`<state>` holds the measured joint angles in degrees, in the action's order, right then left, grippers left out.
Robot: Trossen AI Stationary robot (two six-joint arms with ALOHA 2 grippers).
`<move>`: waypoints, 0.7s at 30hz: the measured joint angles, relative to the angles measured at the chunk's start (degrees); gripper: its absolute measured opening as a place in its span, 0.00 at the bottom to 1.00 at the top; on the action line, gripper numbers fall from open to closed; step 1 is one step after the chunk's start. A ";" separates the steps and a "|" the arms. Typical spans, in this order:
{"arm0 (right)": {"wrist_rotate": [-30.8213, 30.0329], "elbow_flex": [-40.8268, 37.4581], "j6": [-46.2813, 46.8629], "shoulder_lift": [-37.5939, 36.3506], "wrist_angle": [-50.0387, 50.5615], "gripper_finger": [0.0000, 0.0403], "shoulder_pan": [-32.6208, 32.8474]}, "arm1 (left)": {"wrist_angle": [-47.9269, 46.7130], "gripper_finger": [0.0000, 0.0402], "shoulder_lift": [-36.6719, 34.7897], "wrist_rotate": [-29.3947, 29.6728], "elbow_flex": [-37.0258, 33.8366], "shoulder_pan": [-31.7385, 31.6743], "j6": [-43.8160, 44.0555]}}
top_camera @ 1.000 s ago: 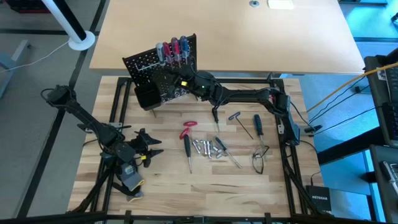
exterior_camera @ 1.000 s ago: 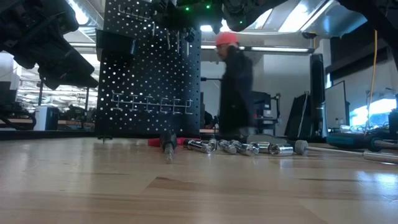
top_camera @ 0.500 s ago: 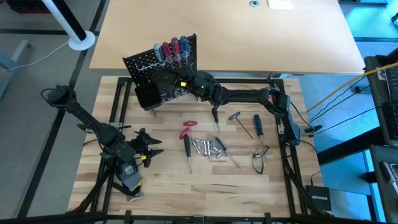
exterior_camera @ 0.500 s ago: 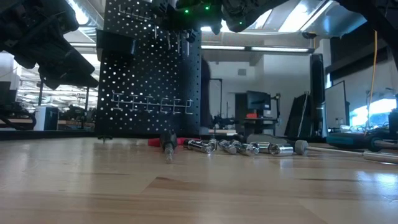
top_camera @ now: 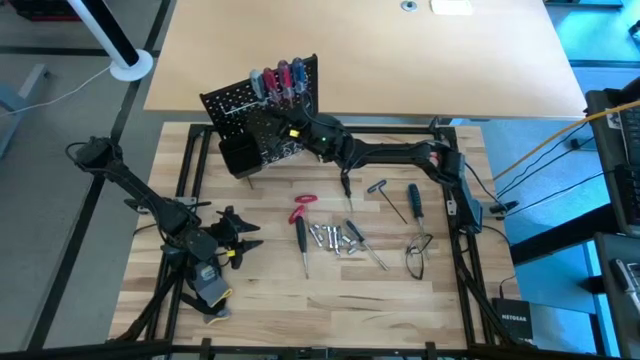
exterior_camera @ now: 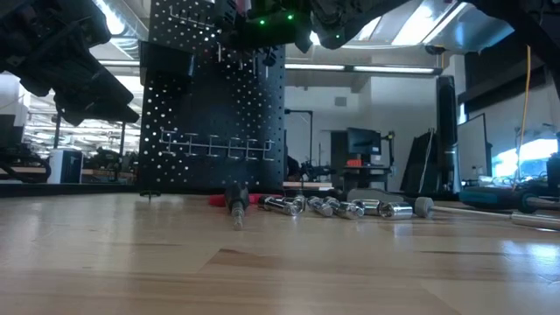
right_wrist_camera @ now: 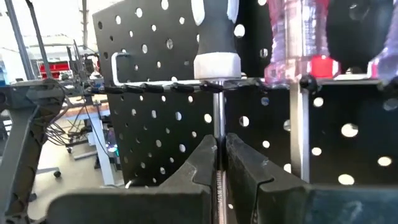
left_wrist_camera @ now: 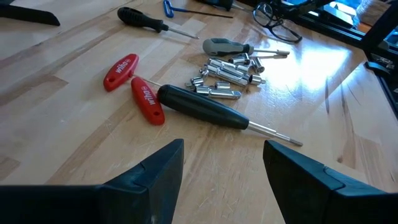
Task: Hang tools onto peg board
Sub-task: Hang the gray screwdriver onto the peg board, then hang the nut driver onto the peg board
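Observation:
The black peg board (top_camera: pixel 240 105) stands upright at the table's far left, with a black bin (top_camera: pixel 235 155) at its lower corner. Several screwdrivers hang in its top rack (top_camera: pixel 277 78). My right gripper (right_wrist_camera: pixel 219 155) is at the board's front, shut on the shaft of a grey-handled screwdriver (right_wrist_camera: pixel 214 31) beside a clear red one (right_wrist_camera: pixel 298 37). My left gripper (left_wrist_camera: pixel 224 162) waits open near the table's left edge. Before it on the table lie a red-handled tool (left_wrist_camera: pixel 134 84), a black screwdriver (left_wrist_camera: pixel 205 107) and silver bits (left_wrist_camera: pixel 227 71). My right gripper pinches the grey-handled screwdriver's thin metal shaft (right_wrist_camera: pixel 217 124) between its two fingers, just below the rack. The fingers reach level toward the board and lie across the shaft. The screwdriver stands upright, its white collar (right_wrist_camera: pixel 217 65) on the rack's bar.
More tools lie right of centre: a grey screwdriver (top_camera: pixel 360 240), a T-handled key (top_camera: pixel 380 190), a dark-handled screwdriver (top_camera: pixel 413 200), a pair of black-rimmed glasses. Another black screwdriver (top_camera: pixel 345 183) lies under the right arm. A pale desk (top_camera: pixel 380 60) stands behind the table.
My left gripper has kept still; my right one has moved down a little. In the room behind the table a person has walked off behind the peg board and out of sight.

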<state>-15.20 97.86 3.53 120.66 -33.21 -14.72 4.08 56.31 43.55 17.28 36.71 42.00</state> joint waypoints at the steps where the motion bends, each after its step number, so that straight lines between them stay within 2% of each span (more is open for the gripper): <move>1: 0.19 0.00 0.45 0.10 -0.14 0.07 0.00 | -0.02 0.52 0.00 0.02 0.00 0.00 0.02; 14: -0.23 0.04 -0.93 0.33 -0.11 0.08 0.70 | -0.09 0.52 -0.02 0.00 0.00 0.04 0.22; 21: -2.92 -0.04 -2.66 0.55 0.83 0.24 1.60 | -0.17 0.52 -0.02 0.00 0.00 0.04 0.00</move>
<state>-18.13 97.82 0.87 121.21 -32.38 -13.12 3.90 56.30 43.55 17.28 36.75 42.00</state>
